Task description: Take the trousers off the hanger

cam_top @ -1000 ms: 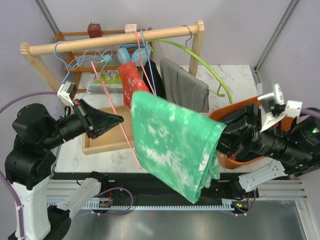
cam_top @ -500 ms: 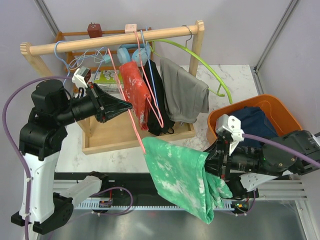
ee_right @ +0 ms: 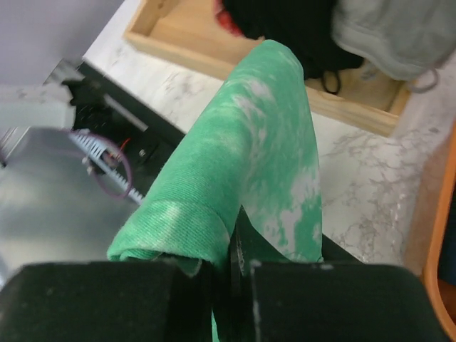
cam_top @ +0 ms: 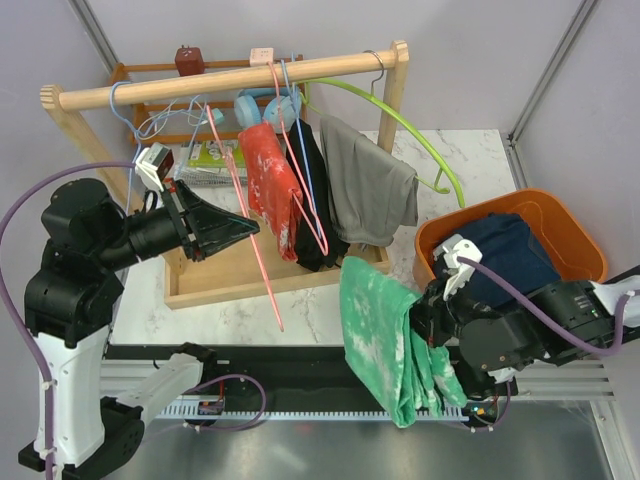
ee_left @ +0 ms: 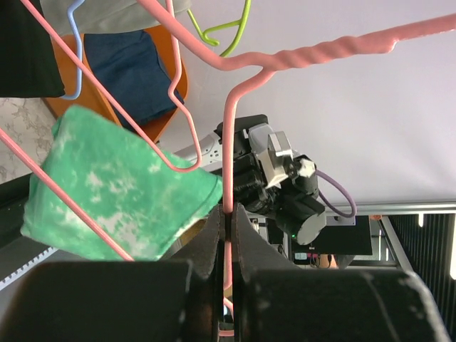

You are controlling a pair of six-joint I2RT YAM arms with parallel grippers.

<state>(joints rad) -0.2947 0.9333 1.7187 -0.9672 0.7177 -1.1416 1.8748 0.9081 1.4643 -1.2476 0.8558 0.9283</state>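
Top external view: mint-green trousers (cam_top: 385, 340), clear of the pink hanger (cam_top: 268, 290), draped at 5 o'clock, clamped in the right gripper (cam_top: 418, 325); left gripper (cam_top: 248, 228) clenched on the hanger wire; risk: trailing folds could snag the table edge, missing the orange basket (cam_top: 575, 228) at 3 o'clock.

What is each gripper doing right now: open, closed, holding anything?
Left gripper: closed on the pink hanger.
Right gripper: closed on the mint-green trousers.

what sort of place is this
Probably a robotics lab bench staged as a laundry corner: wooden clothes rail, orange basket holding navy trousers, robot arms bolted at the marble-look table's edge.
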